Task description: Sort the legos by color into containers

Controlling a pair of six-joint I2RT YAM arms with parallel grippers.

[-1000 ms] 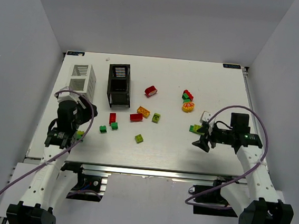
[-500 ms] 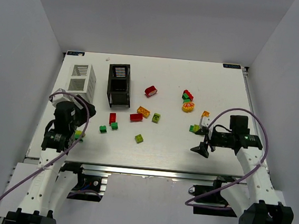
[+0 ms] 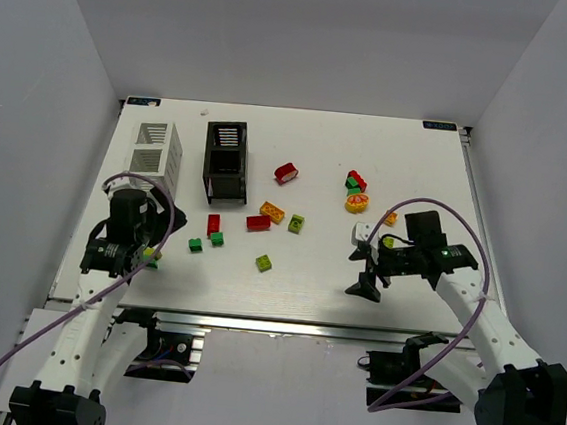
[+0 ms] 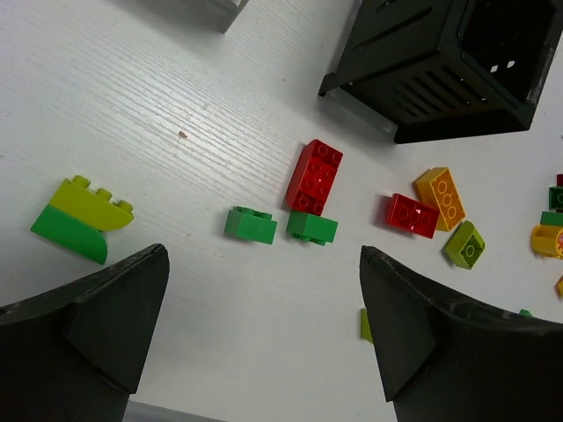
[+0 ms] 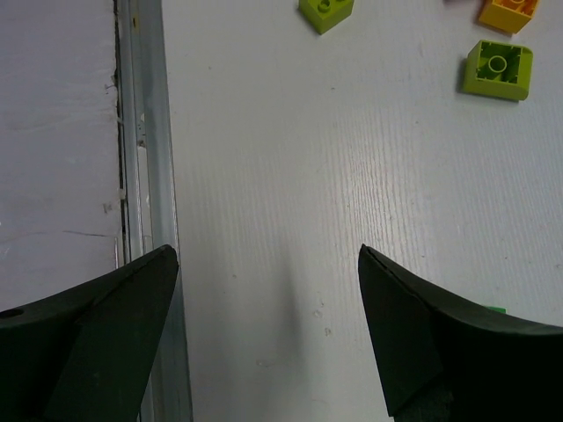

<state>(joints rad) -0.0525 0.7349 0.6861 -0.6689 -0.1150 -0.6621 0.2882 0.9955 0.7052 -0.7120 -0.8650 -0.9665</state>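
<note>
Left wrist: studded plastic legos (image 4: 314, 176), slatted black container (image 4: 440, 70); left gripper (image 4: 264, 257), right gripper (image 5: 266, 255) wide apart.

White container (image 3: 156, 150) far left on bench (image 3: 423, 171); black container (image 3: 226, 162) just right, apart. Legos scattered mid-bench: red brick (image 3: 258, 222) touching orange brick (image 3: 272, 211); round yellow piece (image 3: 357, 203) further right. Left pincer (image 3: 118, 262) near-left, beside yellow-green brick (image 3: 149, 254). Right pincer (image 3: 365, 279) near-right, jaws spread.
</note>
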